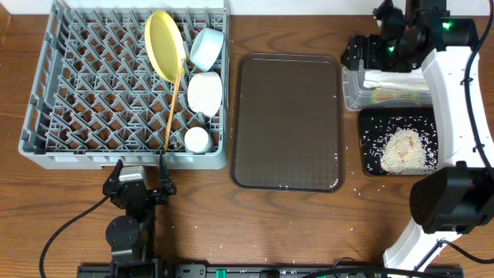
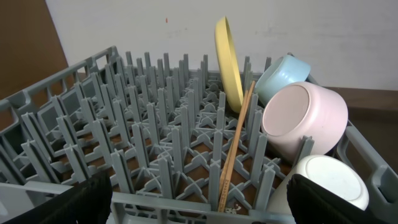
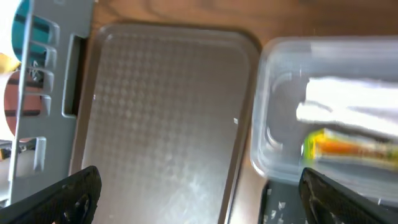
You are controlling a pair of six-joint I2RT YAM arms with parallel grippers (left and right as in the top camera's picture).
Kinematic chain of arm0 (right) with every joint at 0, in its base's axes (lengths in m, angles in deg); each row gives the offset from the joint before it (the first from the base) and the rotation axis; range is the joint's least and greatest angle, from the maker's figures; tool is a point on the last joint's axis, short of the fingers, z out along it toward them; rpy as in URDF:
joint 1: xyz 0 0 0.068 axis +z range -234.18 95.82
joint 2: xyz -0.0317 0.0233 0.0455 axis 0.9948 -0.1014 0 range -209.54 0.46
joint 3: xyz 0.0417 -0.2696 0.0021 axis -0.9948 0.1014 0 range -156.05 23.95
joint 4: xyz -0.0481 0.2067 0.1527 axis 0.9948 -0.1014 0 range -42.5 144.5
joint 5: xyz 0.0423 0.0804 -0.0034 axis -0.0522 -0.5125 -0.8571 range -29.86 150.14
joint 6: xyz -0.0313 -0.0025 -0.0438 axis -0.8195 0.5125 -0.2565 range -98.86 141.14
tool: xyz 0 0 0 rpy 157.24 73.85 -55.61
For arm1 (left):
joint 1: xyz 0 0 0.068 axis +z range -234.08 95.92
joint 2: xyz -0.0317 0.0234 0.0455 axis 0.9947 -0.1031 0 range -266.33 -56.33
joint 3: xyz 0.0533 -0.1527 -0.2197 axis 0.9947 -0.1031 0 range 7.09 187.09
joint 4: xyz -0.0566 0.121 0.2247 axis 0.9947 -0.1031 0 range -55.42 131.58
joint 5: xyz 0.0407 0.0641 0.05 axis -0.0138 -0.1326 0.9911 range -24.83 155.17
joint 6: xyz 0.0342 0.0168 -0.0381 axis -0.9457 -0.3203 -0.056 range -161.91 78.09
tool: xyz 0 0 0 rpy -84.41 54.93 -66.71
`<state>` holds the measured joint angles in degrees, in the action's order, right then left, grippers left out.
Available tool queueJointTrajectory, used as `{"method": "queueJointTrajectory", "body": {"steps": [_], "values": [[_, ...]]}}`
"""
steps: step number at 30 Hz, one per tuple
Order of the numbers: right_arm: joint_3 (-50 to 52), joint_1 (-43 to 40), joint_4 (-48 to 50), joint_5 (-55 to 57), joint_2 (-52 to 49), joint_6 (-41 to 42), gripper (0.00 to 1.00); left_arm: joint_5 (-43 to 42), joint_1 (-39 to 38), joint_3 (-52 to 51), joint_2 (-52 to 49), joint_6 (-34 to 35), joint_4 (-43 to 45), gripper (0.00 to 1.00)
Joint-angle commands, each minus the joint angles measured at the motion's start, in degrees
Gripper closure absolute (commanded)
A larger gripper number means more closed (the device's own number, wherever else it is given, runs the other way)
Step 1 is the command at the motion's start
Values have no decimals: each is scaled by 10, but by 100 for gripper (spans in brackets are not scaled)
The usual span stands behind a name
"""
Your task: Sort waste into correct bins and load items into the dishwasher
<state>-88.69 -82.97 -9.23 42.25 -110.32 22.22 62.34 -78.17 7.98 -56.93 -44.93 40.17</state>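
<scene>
Overhead, the grey plastic dish rack (image 1: 93, 85), a square grid of upright pegs, holds a round yellow plate (image 1: 164, 45) standing on edge. A smooth light blue bowl (image 1: 206, 48) and a white bowl (image 1: 205, 93) are tipped on their sides along its right edge, with a small white cup (image 1: 197, 140) at the near right corner. Thin wooden chopsticks (image 1: 173, 108) lie slantwise across the pegs. The left gripper (image 1: 141, 176) sits just in front of the rack's near wall, jaws spread fully wide, holding nothing. A dark brown serving tray (image 1: 287, 116) with a fine dimpled surface lies between rack and bins. The clear plastic tub (image 1: 351, 91) contains a crumpled white napkin (image 1: 390, 79) and a yellow-green wrapper (image 1: 397, 96). Just in front of it, the shallow black tray (image 1: 369, 127) carries a heap of white rice scraps (image 1: 403, 148). The right gripper (image 3: 199, 196) hangs above the tub's far left corner, jaws wide apart and empty.
</scene>
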Motion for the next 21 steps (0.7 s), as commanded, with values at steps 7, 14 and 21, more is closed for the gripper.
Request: {"method": "queueJointTrajectory", "body": {"steps": [7, 14, 21], "values": [[-1, 78, 50, 50, 101, -145, 1, 9, 2, -7, 3, -4, -26, 9], [19, 97, 104, 50, 174, -184, 1, 9, 2, -7, 3, -4, -26, 9], [191, 97, 199, 30, 305, -261, 1, 9, 2, -7, 3, -4, -26, 9]]}}
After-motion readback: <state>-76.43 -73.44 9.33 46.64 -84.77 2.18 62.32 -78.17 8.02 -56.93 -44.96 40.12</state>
